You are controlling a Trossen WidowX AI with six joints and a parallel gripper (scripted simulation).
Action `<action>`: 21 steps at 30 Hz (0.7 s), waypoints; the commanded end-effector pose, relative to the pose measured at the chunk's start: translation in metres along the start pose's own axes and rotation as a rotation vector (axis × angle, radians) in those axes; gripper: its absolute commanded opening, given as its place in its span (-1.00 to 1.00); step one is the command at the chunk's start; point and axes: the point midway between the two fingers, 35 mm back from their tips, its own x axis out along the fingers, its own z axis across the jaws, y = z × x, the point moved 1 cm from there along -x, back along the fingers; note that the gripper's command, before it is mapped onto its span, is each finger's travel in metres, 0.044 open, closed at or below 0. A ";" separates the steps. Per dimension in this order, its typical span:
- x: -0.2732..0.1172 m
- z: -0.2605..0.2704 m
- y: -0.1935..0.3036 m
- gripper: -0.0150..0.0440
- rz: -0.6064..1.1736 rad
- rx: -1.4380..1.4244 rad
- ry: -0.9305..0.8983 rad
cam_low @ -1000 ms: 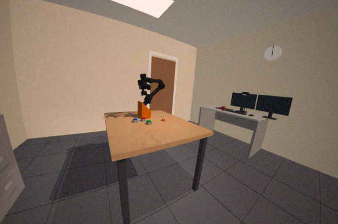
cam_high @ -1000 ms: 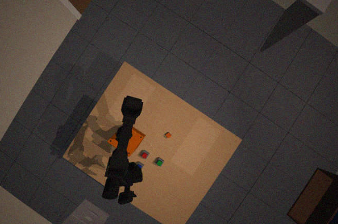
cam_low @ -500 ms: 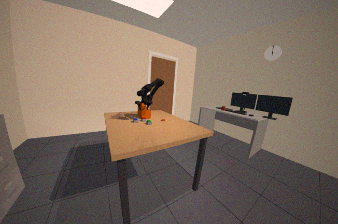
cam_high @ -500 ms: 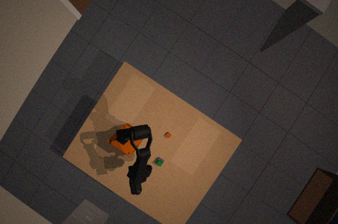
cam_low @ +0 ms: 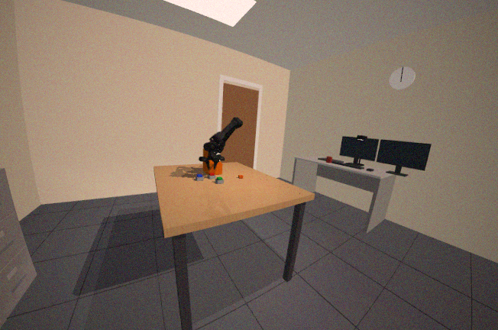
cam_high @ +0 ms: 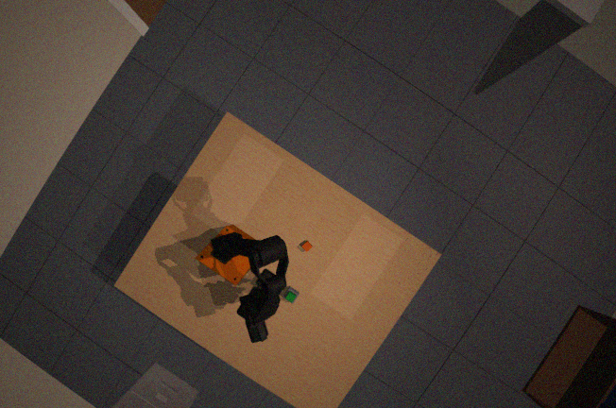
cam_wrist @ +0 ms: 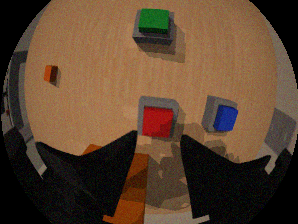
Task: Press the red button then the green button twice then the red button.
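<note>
The red button (cam_low: pixel 211 175) (cam_wrist: pixel 158 121) stands on a grey base, its cap raised. My gripper (cam_low: pixel 213 167) (cam_wrist: pixel 159 137) is partly open and empty, pointing down above the table close to the red button, with a gap between its fingertips. In the wrist view the red cap shows just ahead of the fingertips. The green button (cam_high: pixel 290 296) (cam_low: pixel 219 180) (cam_wrist: pixel 154 21) stands farther out, its cap raised. In the top view the arm hides the red button and the fingertips.
A blue button (cam_low: pixel 199 177) (cam_wrist: pixel 226 118) stands beside the red one, to its right in the wrist view. A small orange block (cam_high: pixel 306 246) (cam_low: pixel 240 176) (cam_wrist: pixel 50 73) lies on the wooden table (cam_high: pixel 367 268) (cam_low: pixel 237 202). The orange arm base (cam_high: pixel 234 268) is behind the gripper.
</note>
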 end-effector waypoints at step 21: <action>0.020 0.001 0.001 -0.42 0.000 0.007 -0.005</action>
